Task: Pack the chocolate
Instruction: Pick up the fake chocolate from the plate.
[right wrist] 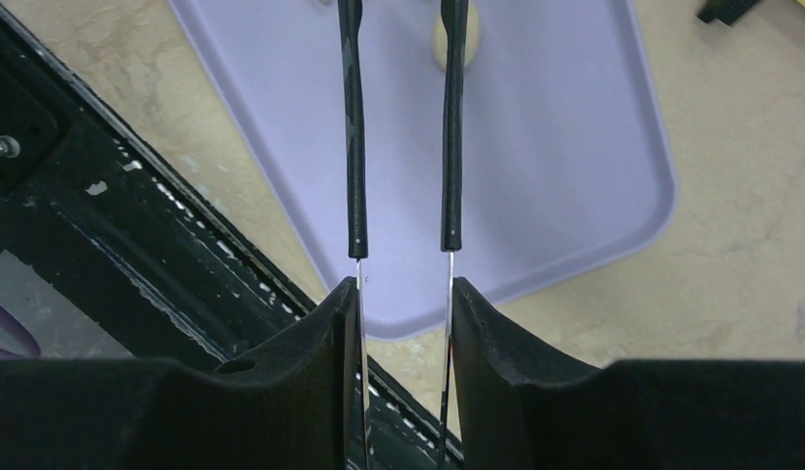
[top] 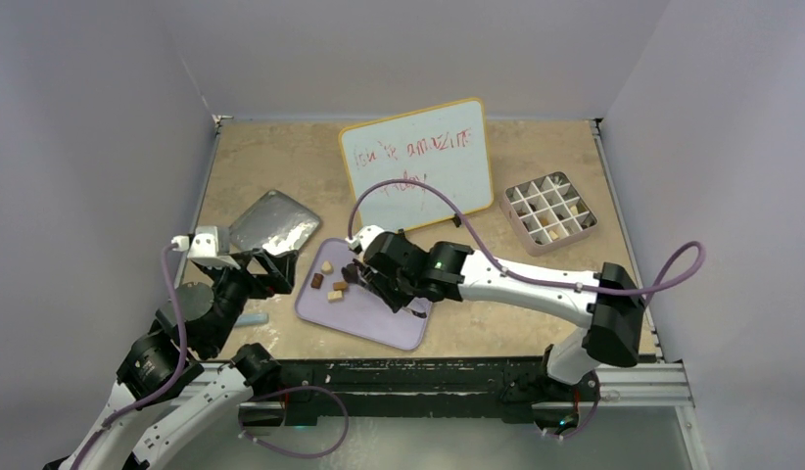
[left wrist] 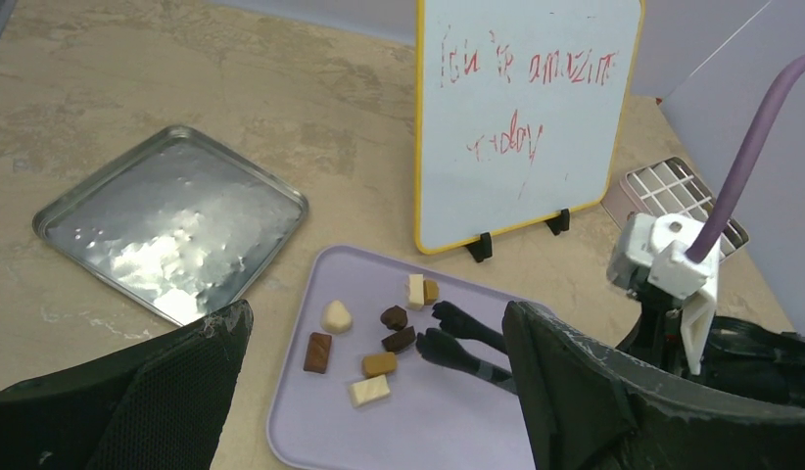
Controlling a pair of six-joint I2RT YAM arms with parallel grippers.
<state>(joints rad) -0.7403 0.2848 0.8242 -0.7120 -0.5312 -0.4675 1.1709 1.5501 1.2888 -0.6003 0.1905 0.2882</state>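
Several chocolate pieces [top: 332,282], dark brown, tan and cream, lie on the left part of the lavender tray [top: 379,321]; they also show in the left wrist view [left wrist: 379,343]. My right gripper [top: 384,279] is shut on black-tipped tongs [right wrist: 355,147]. The tong tips [left wrist: 457,338] stand apart just right of the dark pieces, and none is held between them. A cream piece [right wrist: 472,44] shows beside one blade. My left gripper [top: 266,269] is open and empty, above the table just left of the tray. The pale pink gridded box [top: 547,212] holds a few pieces.
A white board [top: 418,162] with red writing stands behind the tray. A metal tray [top: 273,220] lies at the left rear. The black base rail [top: 457,377] runs along the near edge. A small pale blue object [top: 250,320] lies by the left arm.
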